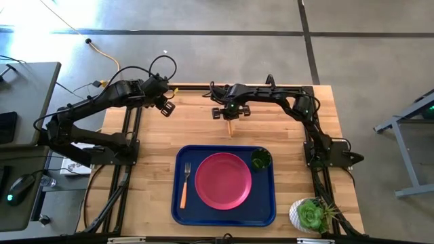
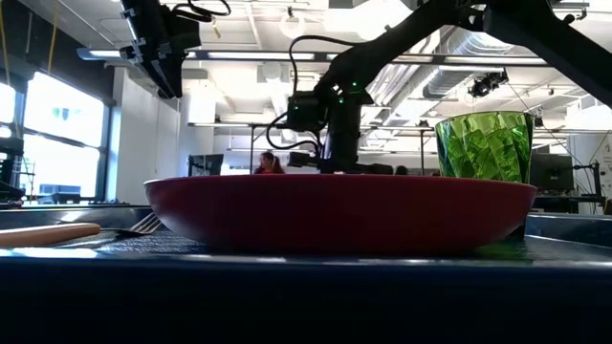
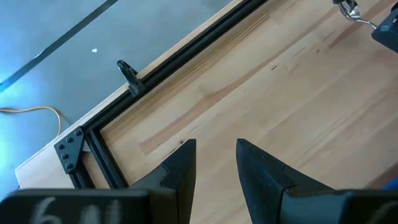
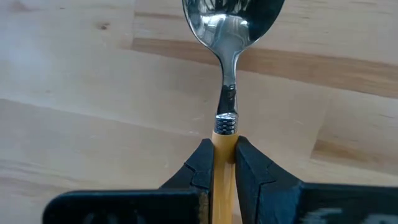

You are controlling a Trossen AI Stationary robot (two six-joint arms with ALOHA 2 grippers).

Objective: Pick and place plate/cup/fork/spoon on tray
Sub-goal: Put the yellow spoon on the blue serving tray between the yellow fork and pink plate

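The dark blue tray (image 1: 178, 207) lies at the table's near middle. On it rest the pink-red plate (image 1: 223, 180), the green cup (image 1: 260, 160) at its far right corner, and the fork (image 1: 184, 184) at its left, tines toward the far edge. My right gripper (image 1: 230, 112) is at the table's far middle, shut on the spoon (image 4: 231, 37). The spoon's orange handle (image 1: 231, 127) sticks out toward the tray. My left gripper (image 1: 166, 107) is raised over the far left of the table, open and empty (image 3: 214, 146). My right gripper pinches the spoon's orange handle (image 4: 224, 146) between its two fingers, just behind the metal neck. The fingers come from above and lie across the handle. The silver bowl (image 4: 233, 18) points toward the far edge. Whether the spoon rests on the table, I cannot tell.
A white pot with a green succulent (image 1: 311, 215) stands at the near right corner. Black frame rails (image 1: 132, 129) run along the table's left, right and far edges. Bare wood lies between my right gripper and the tray.
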